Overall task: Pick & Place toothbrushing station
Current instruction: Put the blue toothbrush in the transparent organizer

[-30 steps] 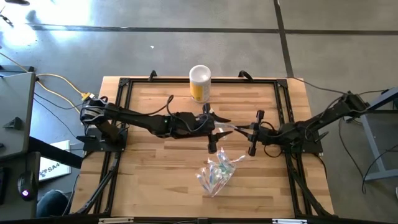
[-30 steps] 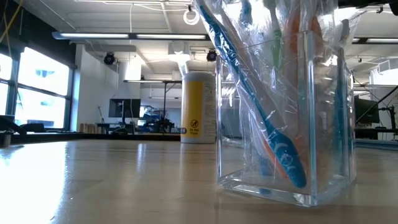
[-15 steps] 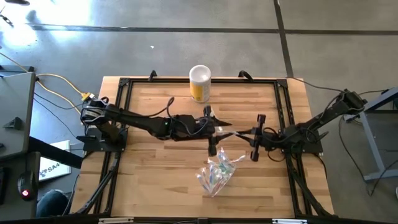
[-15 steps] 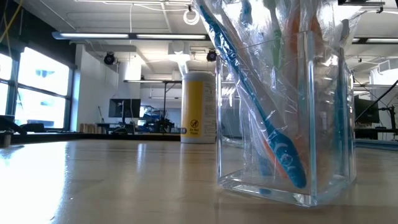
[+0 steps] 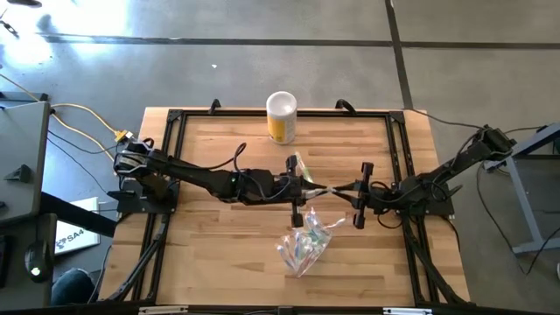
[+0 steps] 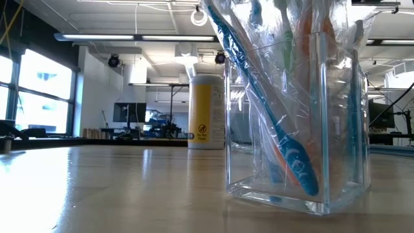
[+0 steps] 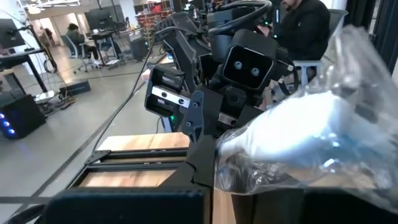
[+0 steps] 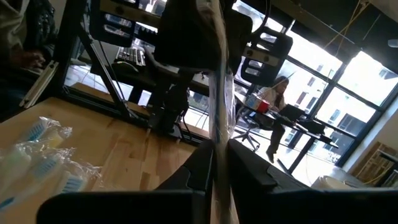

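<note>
A toothbrush in its clear plastic wrapper is held between my two grippers above the middle of the table. My left gripper (image 5: 308,186) is shut on its left end, my right gripper (image 5: 348,187) on its right end. In the left wrist view the wrapper (image 7: 305,134) holds something white and pale blue. Nearer the front edge, a clear glass holder (image 5: 304,247) stands on its base with several plastic-wrapped toothbrushes (image 6: 268,116) upright in it. No toothpaste tube can be made out. My left gripper holds the wrapped toothbrush's left end (image 7: 233,165) between its two fingers, coming level from the table's left. The toothbrush is lifted clear of the table; the fingers hide how much of it they have. My right gripper pinches the wrapped toothbrush's right end between its two fingers, coming level from the table's right. The toothbrush runs straight out from the fingers toward the left gripper, clear of the table.
A yellow canister with a white lid (image 5: 281,116) stands at the table's far edge, seen also in the low view (image 6: 207,113). Black frame rails (image 5: 175,131) run along the table's sides. Bare wood lies at the near left (image 5: 219,254). People sit in the room beyond.
My left gripper has moved a little toward the front edge and shut on the wrapped toothbrush's left end. The toothbrush is now held between the two grippers. The holder with the toothbrushes has not moved.
</note>
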Controlling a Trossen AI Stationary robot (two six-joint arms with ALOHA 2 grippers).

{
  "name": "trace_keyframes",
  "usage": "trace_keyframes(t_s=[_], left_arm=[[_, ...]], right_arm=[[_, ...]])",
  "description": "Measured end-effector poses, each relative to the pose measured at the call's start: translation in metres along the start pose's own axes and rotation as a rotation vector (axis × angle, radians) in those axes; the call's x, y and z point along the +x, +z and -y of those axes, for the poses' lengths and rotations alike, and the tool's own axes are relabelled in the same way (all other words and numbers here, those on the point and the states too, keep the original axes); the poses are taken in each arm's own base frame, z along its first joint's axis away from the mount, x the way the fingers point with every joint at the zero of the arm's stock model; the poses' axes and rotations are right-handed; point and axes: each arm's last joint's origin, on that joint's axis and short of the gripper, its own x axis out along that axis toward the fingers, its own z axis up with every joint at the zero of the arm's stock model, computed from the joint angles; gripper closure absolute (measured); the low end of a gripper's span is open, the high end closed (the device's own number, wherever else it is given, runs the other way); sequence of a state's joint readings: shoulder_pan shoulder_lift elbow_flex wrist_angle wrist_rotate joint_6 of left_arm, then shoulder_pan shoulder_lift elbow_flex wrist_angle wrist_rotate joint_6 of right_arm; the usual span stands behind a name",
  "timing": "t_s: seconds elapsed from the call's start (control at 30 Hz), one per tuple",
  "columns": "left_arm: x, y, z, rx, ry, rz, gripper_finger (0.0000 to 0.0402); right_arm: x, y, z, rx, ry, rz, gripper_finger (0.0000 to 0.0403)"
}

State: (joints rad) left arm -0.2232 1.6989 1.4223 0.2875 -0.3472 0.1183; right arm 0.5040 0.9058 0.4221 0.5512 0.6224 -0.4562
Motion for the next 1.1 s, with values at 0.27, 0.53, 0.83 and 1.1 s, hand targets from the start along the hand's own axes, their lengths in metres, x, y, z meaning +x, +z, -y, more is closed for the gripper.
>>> trace_keyframes(t_s=[0.27, 0.53, 0.83, 1.1], left_arm=[[-0.012, 0.006, 0.022, 0.021, 0.145, 0.003, 0.039], [-0.031, 0.019, 0.056, 0.017, 0.187, 0.029, 0.039], [-0.075, 0.072, 0.114, -0.168, 0.131, -0.023, 0.039], [-0.093, 0.095, 0.153, -0.457, 0.116, -0.163, 0.039]], right_arm=[[-0.005, 0.002, 0.003, 0.053, -0.098, -0.032, 0.0321], [-0.022, 0.013, 0.007, 0.107, -0.227, -0.046, 0.016], [-0.036, 0.019, 0.002, 0.135, -0.265, -0.066, 0.0063], [-0.044, 0.022, -0.005, 0.132, -0.22, -0.055, 0.0069]])
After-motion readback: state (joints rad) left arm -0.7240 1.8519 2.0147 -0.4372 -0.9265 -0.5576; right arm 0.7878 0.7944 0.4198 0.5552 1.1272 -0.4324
